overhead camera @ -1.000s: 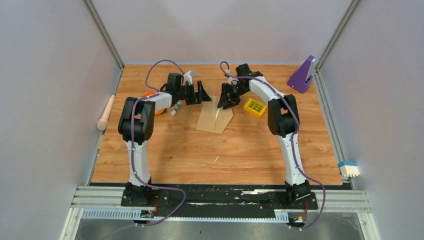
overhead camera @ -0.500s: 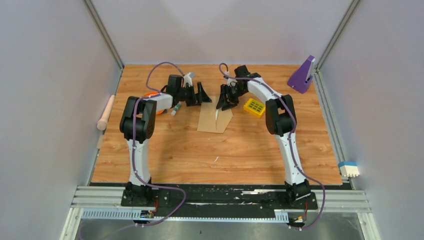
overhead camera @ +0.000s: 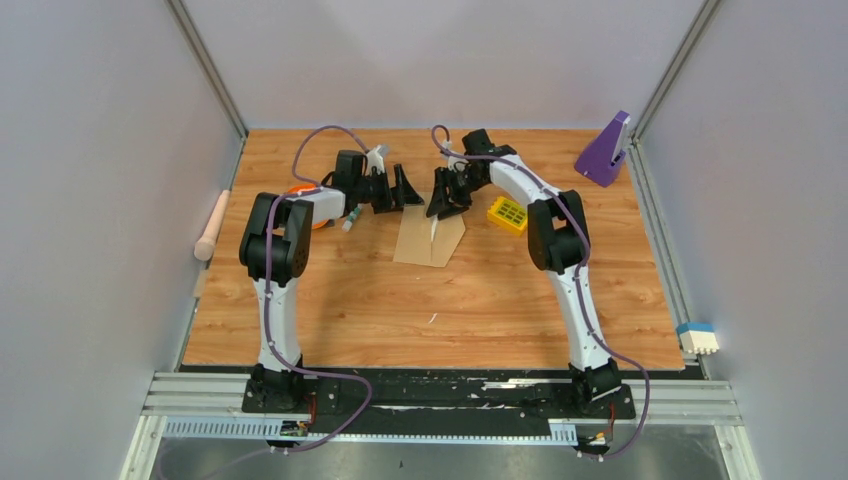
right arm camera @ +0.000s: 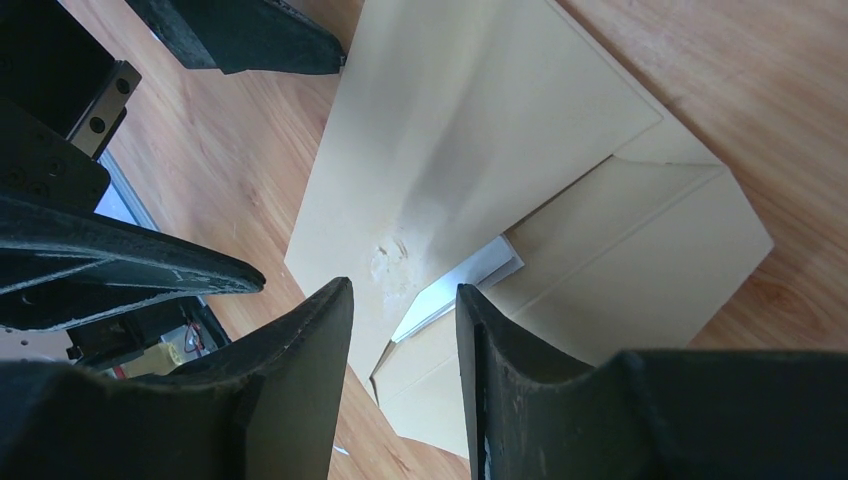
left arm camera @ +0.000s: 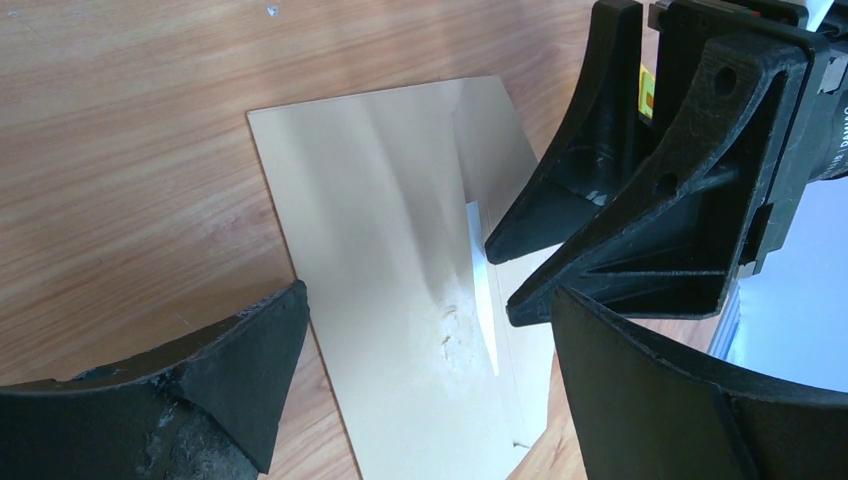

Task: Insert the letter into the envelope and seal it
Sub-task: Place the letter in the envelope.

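Crowding the envelope [overhead camera: 428, 241] (yellow tray [overhead camera: 509, 215] beside) hang left claw [overhead camera: 409, 189] and right claw [overhead camera: 443, 198].

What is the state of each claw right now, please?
Left claw: open wide, holding nothing, above the envelope.
Right claw: open a little, nothing gripped between its fingers.

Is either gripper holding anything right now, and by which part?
Nothing is held. Both the left gripper and right gripper are open above the envelope; the right's fingertips flank the letter edge poking out, without clamping it.
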Available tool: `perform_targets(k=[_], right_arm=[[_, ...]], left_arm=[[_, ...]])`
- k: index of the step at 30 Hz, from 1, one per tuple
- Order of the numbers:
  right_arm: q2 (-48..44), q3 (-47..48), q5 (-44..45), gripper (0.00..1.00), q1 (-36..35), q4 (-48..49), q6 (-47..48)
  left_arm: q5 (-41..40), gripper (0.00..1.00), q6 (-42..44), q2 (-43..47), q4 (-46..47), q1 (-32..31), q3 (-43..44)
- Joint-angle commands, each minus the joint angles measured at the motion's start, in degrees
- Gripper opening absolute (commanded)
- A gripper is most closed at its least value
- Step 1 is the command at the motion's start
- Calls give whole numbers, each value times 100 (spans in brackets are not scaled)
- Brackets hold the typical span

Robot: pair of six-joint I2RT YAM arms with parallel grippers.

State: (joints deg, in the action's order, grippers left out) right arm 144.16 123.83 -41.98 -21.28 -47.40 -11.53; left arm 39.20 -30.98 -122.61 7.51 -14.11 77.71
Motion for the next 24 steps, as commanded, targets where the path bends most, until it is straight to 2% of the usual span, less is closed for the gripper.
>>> perform_targets(k=[1,24], right_arm=[[36,222,39,44,-35,161,-52],[28,118,272,44,-52,235,31]], left_arm=[[87,100,-68,-22,107,5,-90],[169,100,-181,5,188,-3,-132]])
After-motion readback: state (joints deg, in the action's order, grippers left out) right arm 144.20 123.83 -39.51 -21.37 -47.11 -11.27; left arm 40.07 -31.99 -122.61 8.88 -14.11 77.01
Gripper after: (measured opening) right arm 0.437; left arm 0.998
